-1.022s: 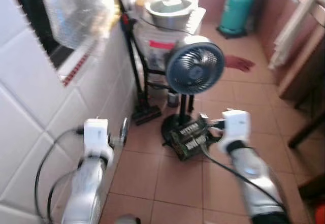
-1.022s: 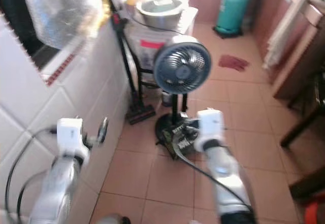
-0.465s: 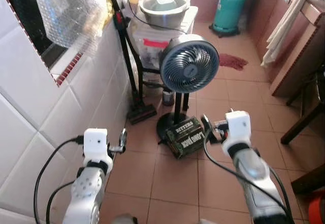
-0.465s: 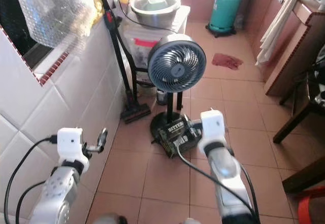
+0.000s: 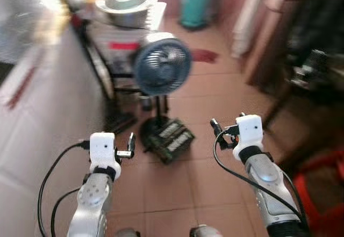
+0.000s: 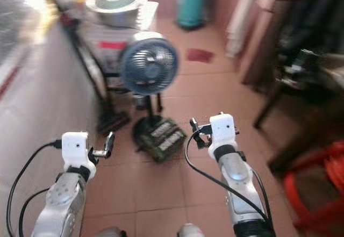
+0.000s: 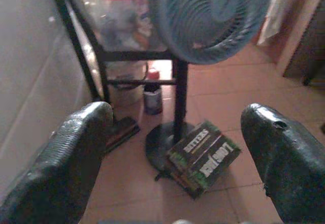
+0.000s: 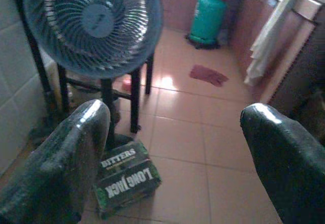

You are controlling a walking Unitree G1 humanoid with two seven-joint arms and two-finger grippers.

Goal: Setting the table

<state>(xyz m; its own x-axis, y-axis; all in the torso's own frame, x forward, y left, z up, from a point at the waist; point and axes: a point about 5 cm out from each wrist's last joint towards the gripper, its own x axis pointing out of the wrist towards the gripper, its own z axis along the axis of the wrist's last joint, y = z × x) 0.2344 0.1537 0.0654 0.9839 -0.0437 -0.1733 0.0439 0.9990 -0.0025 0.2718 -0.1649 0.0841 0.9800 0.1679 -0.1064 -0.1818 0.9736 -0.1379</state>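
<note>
Two silver arms reach forward over a terracotta tiled floor [image 5: 183,188], the head views blurred. Along the robot's left runs a white tiled wall [image 5: 43,119]. At the far end, beside that wall, a black-framed stand [image 5: 115,59] carries a clear storage box with a red label [image 5: 124,45] and a large metal basin [image 5: 124,6] on top. Before it stands a blue-grey pedestal fan [image 5: 162,66] on a round black base. A teal gas cylinder [image 8: 208,17] sits further back, with a dark red rag [image 8: 208,74] on the floor near it. On the right is dark wooden furniture [image 5: 301,70], and something red [image 5: 322,188] at the lower edge. Touching the fan's base lies a green carton [image 7: 203,158] printed with "BITTERS" and "LONG JACK". The left hand [image 7: 177,148] and right hand [image 8: 177,148] are both spread wide and carry nothing. No tableware for setting can be made out.
</note>
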